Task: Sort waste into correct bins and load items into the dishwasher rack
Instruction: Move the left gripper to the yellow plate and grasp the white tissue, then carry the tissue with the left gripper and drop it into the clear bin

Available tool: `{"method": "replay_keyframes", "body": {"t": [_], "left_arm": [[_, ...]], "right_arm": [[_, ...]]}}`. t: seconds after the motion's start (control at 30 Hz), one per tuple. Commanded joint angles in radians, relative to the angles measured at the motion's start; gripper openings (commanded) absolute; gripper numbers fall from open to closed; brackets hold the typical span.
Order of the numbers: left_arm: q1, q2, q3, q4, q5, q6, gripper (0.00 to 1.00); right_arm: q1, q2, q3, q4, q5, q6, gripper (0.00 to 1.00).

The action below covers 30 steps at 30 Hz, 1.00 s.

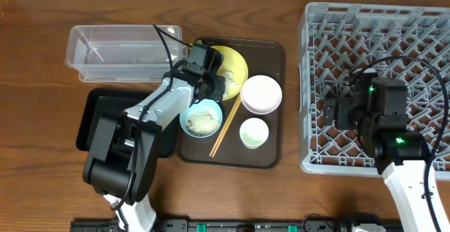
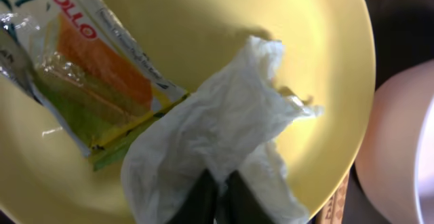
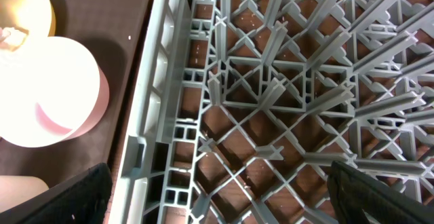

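My left gripper [image 2: 218,195] is over the round yellow plate [image 2: 285,27] and is shut on the crumpled white tissue [image 2: 217,122]. The yellow-green snack wrapper [image 2: 88,81] lies beside the tissue on the plate. In the overhead view the plate [image 1: 238,60] sits at the back of the brown tray, with my left gripper [image 1: 216,79] above it. The light blue bowl [image 1: 202,117] holds rice grains. The white bowl [image 1: 261,93], small white cup [image 1: 254,133] and chopsticks [image 1: 225,126] lie nearby. My right gripper [image 3: 224,203] is open and empty over the left edge of the grey rack [image 3: 271,81].
The clear tub [image 1: 123,49] stands at the back left and the black tray [image 1: 91,112] lies in front of it, partly under my left arm. The dark brown serving tray [image 1: 271,158] carries the dishes. The rack [image 1: 380,28] fills the right side.
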<state>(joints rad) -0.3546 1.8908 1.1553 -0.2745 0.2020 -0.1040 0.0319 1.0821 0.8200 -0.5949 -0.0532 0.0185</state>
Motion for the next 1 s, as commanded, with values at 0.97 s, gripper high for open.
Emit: {"method": "replay_keyframes", "body": {"t": [0.97], "left_arm": [[0.329,-0.257,0.023,0.093,-0.246,0.001,0.22]], "right_arm": [[-0.001,0.001,0.019,0.0,-0.007,0.011,0.99]]}}
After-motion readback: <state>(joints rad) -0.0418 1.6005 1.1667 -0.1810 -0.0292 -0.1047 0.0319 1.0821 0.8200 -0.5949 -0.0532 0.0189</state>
